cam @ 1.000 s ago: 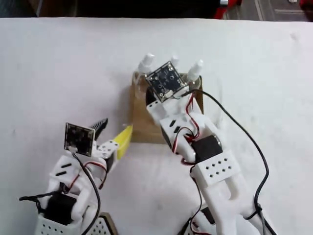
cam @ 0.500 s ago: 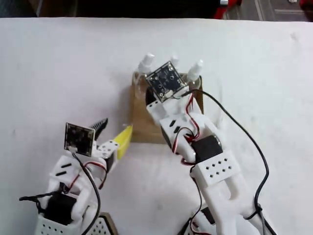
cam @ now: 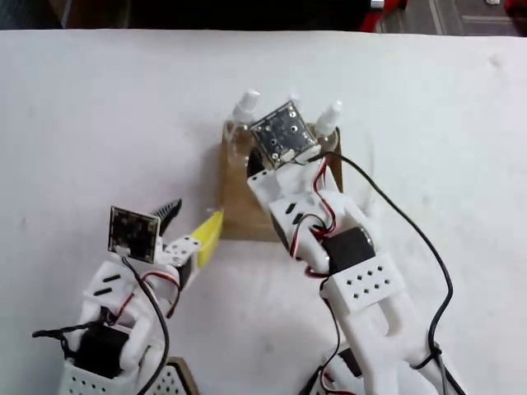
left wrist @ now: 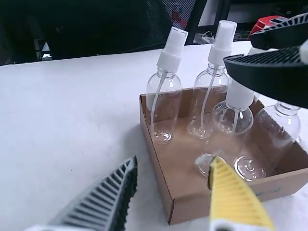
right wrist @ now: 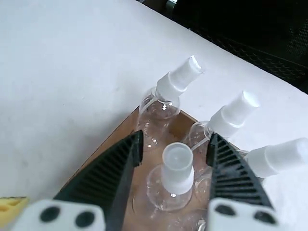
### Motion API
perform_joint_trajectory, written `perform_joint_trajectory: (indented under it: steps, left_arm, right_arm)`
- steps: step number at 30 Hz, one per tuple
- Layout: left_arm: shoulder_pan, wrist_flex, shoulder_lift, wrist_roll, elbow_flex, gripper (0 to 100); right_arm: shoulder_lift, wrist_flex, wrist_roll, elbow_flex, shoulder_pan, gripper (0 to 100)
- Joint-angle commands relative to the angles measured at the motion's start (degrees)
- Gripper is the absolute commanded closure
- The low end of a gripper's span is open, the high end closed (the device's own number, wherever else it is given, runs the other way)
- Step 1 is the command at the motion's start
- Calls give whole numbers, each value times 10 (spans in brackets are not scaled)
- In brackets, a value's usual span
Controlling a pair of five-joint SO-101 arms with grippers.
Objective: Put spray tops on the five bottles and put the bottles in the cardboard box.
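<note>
Several topped bottles [left wrist: 163, 91] stand in the cardboard box [left wrist: 155, 156]; left pincer [left wrist: 173, 166] and right pincer [right wrist: 174, 139] open.

Shows as a white table [cam: 99, 99]. Carries one shallow cardboard box [cam: 237, 207] near the middle, open side up.

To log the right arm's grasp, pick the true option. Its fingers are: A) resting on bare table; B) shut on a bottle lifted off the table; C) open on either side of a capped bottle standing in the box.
C: the fingers of the right gripper flank the spray top of a bottle in the cardboard box, gaps on both sides.
</note>
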Motion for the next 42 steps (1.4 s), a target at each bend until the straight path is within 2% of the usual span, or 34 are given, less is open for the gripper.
perform_joint_trajectory:
  steps: [1, 9, 18, 20, 22, 27, 36, 39, 42]
  left_arm:
    - [-1, -15, -6, 4, -2, 775]
    - [-1, -15, -6, 4, -1, 775]
    - [-1, -15, -6, 4, -1, 775]
    - [-1, -15, -6, 3, -1, 775]
    - [-1, -15, -6, 3, -1, 775]
    - [-1, -15, -6, 4, -1, 775]
    - [-5, -15, -6, 4, -1, 775]
    - [-4, -15, -6, 3, -1, 775]
    - [-4, -15, -6, 3, -1, 775]
  right_arm:
    - [-11, 1, -5, -14, 9, 811]
    - [-109, 95, -10, -98, 106, 811]
    - [-133, 175, -4, -116, 362, 811]
    - [-133, 184, -1, -100, 402, 811]
    - [-133, 185, 33, -75, 428, 811]
    - [-89, 181, 83, -19, 451, 811]
    - [185, 214, 90, -79, 448, 811]
    - [217, 228, 148, -93, 441, 811]
    - [218, 225, 162, -94, 434, 811]
